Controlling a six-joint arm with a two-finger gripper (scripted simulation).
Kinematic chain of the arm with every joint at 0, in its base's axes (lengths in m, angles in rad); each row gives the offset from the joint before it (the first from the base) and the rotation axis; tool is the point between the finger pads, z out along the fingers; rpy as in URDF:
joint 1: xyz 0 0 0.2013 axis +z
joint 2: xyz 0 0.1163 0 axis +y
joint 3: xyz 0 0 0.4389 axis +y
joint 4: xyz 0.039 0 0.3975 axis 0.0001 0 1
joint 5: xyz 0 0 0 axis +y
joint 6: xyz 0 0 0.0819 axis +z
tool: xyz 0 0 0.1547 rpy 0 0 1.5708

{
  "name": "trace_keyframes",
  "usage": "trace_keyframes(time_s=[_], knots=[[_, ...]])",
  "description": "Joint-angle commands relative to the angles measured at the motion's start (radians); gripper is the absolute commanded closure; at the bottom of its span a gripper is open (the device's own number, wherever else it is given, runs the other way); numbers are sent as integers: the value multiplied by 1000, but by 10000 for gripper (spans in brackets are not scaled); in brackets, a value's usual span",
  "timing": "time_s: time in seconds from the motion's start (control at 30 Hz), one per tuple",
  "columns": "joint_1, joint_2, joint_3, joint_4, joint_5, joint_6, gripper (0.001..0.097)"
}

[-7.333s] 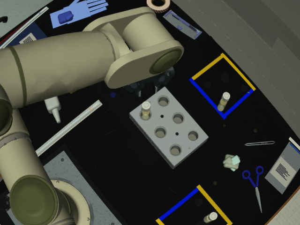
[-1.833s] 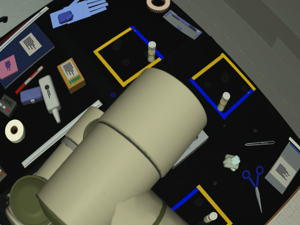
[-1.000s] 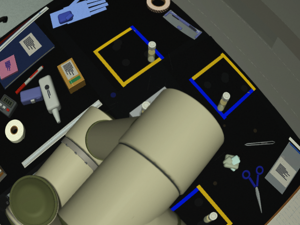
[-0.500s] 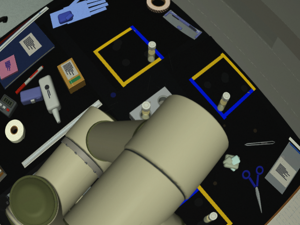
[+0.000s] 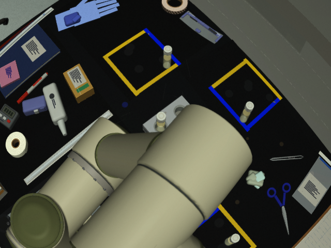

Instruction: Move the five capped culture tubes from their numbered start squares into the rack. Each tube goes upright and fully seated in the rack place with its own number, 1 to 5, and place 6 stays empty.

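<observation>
The grey rack [image 5: 167,116] is mostly hidden behind my arm; one corner shows, with a capped tube [image 5: 160,121] standing upright in one hole and an empty hole beside it. My gripper is hidden behind the arm's large links. A second tube [image 5: 167,56] stands at the right corner of the upper yellow-and-blue square. A third tube [image 5: 246,111] stands near the lower corner of the right square. A fourth tube [image 5: 231,239] stands in the partly hidden square at the bottom edge.
Behind the work lie a blue glove [image 5: 85,12], a tape roll [image 5: 174,5] and a grey case [image 5: 201,26]. On the left are a notebook, a brown box [image 5: 78,82], a white bottle [image 5: 55,106] and a long ruler. On the right lie scissors [image 5: 282,203] and tweezers.
</observation>
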Motion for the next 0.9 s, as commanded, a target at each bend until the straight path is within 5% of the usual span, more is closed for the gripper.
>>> trace_keyframes(time_s=[0.0,0.33,0.6,0.87], knots=[[0,0,0,0,0,0,711],[0,0,0,0,0,0,901],[0,-18,-9,0,25,0,901],[0,-76,-48,0,122,0,901]])
